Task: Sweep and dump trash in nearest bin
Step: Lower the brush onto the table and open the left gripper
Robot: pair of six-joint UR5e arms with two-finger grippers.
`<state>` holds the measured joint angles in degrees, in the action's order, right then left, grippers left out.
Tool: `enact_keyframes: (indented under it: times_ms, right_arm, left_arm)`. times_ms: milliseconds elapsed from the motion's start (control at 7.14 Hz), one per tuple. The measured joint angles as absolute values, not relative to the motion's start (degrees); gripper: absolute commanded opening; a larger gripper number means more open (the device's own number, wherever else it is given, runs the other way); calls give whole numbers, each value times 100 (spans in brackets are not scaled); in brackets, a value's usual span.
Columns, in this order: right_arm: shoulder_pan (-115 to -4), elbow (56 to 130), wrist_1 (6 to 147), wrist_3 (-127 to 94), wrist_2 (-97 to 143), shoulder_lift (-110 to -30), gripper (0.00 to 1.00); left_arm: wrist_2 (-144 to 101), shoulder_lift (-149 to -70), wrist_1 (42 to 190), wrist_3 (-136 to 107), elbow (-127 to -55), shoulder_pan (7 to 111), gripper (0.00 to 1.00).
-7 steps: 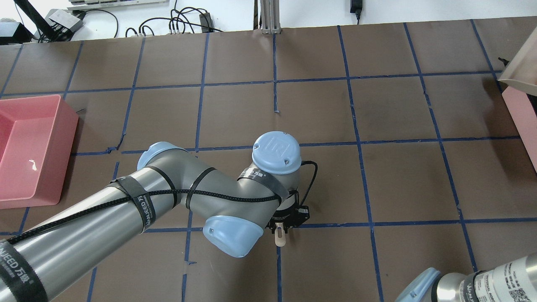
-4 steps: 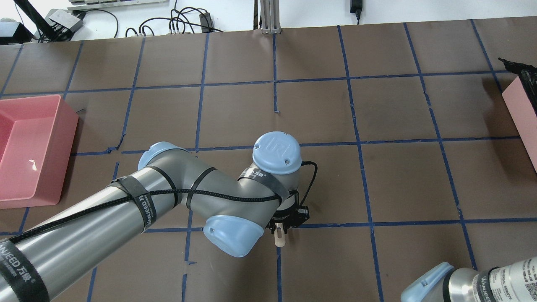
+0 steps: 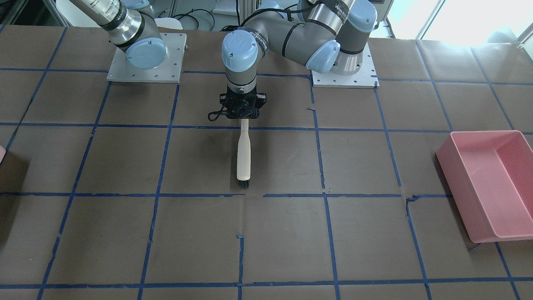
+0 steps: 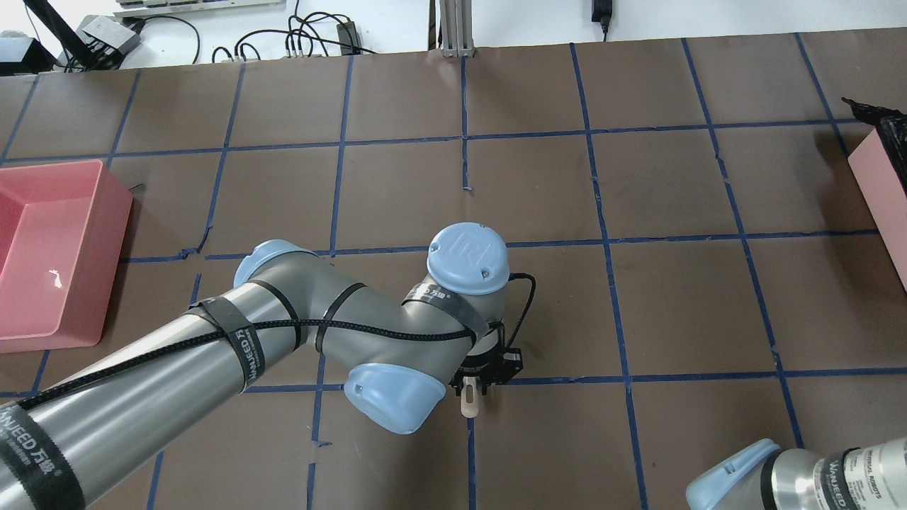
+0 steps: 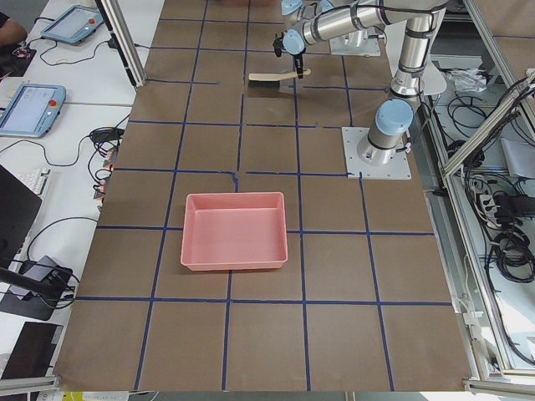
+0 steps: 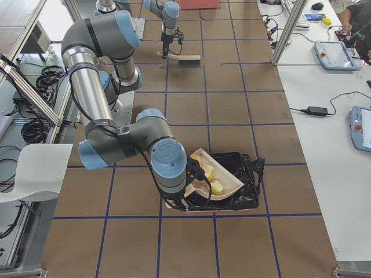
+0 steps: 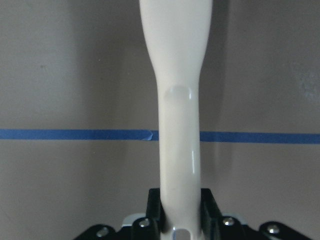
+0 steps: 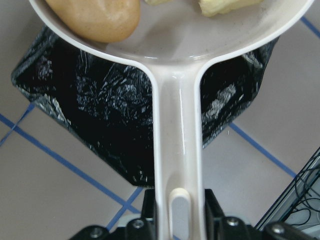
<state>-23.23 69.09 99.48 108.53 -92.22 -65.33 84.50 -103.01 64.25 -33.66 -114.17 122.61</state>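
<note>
Although the overhead view cuts the pale pink bin (image 4: 879, 191) off at its right edge and leaves the right claw (image 8: 179, 212) out of frame, my other cameras fill the gaps. From the right side, a black plastic liner (image 6: 246, 174) hides the bin's walls. The two pale yellow, orange-skinned pieces (image 6: 215, 186) are clipped at the top of the right wrist view, beside the brown potato-like lump (image 8: 95, 17). All three lie in the cream plastic dustpan (image 8: 180, 145), held above the liner.

A second ago the pan's corner showed over the bin from overhead; now it doesn't, and the right elbow sits further right.

The right claw is clamped on the pan's handle. The left claw (image 3: 242, 110) grips the cream-handled, dark-bristled brush (image 3: 243, 156). I cannot tell whether its bristles touch the brown, blue-taped bench (image 3: 125, 233).
</note>
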Motion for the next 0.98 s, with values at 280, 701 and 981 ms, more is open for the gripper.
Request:
enact_keyframes:
  times_ms: [280,701,981]
  right_arm:
    - [-2373,6921,10285,11053,-9648,-6480,0]
    - [-2711,6932,10650,11128,-10270,-6424,0]
    - [-2945,6937,10923,11296,-10599,-6394,0]
  left_arm:
    - [8448,-10336,6419,-3370,-11416,12261,64]
    - [8462,-10363,6411,-3370,-11372,12259,100]
    - [8446,-10298,6383,-3339,-11191,12164,100]
